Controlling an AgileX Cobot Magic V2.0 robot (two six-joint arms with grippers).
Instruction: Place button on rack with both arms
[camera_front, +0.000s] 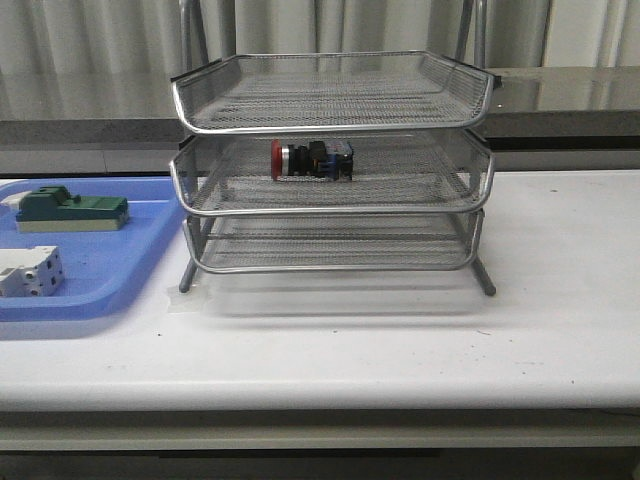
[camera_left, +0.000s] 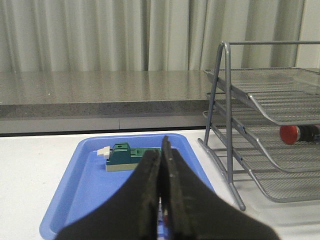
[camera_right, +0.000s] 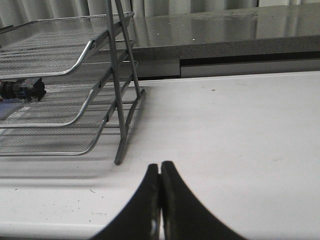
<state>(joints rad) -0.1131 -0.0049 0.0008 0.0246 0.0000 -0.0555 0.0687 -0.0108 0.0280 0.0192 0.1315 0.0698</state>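
The button (camera_front: 311, 160), with red cap, silver collar and black-and-blue body, lies on its side on the middle tier of the silver wire-mesh rack (camera_front: 333, 120). It also shows in the left wrist view (camera_left: 295, 134) and the right wrist view (camera_right: 22, 89). No arm shows in the front view. My left gripper (camera_left: 161, 155) is shut and empty, above the blue tray, left of the rack (camera_left: 280, 110). My right gripper (camera_right: 160, 167) is shut and empty, well above the white table, right of the rack (camera_right: 75, 65).
A blue plastic tray (camera_front: 120, 270) lies left of the rack and holds a green block (camera_front: 70, 210) and a white block-shaped switch (camera_front: 30, 272). The green block also shows in the left wrist view (camera_left: 125, 156). A grey counter and curtains stand behind the table.
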